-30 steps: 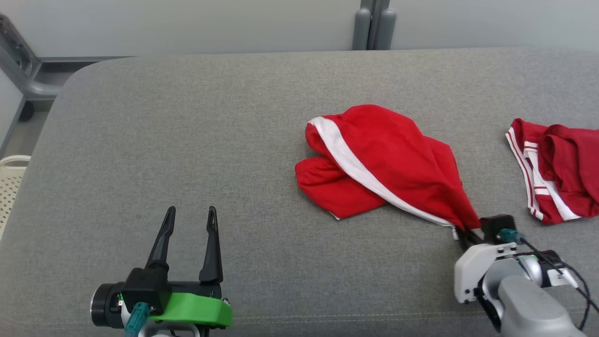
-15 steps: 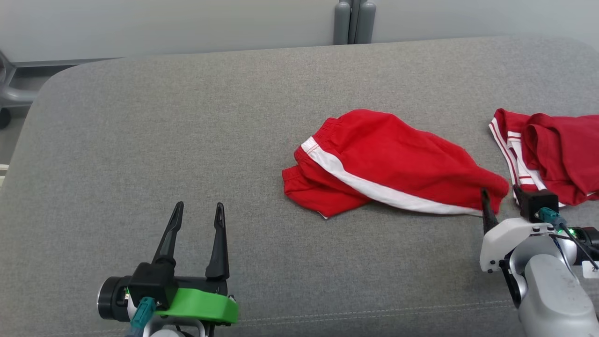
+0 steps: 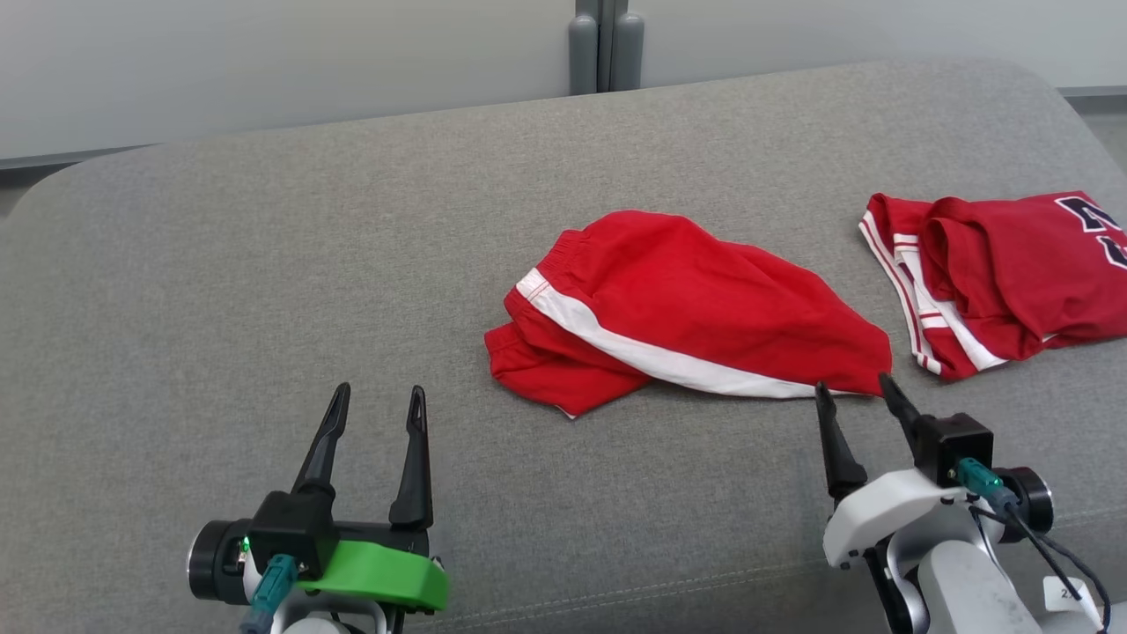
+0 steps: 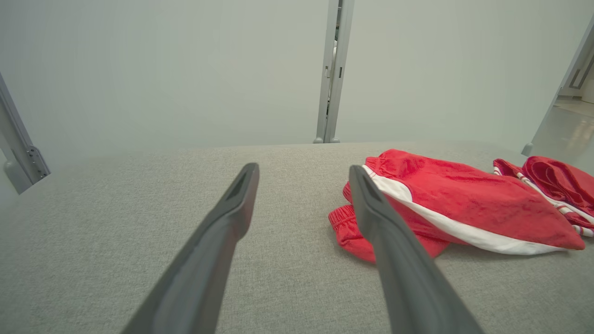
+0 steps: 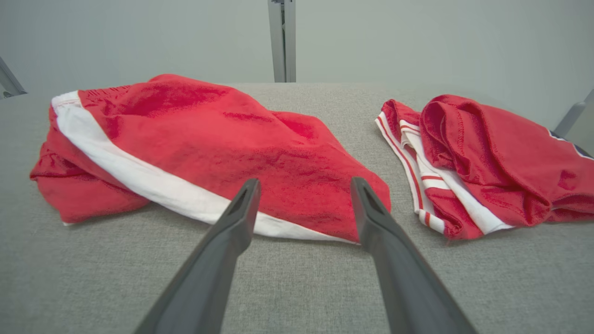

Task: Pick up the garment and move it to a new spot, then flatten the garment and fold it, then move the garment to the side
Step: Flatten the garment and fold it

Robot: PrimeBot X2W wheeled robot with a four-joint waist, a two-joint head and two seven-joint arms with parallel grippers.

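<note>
Soft, light and limp, the red shorts lie bunched in the middle of the grey cushion, likely best pinched at the waistband or a hem corner; the right gripper stands wide and empty just beside them, the left gripper wide, well apart.

Red shorts – white stripe, grey surface
</note>
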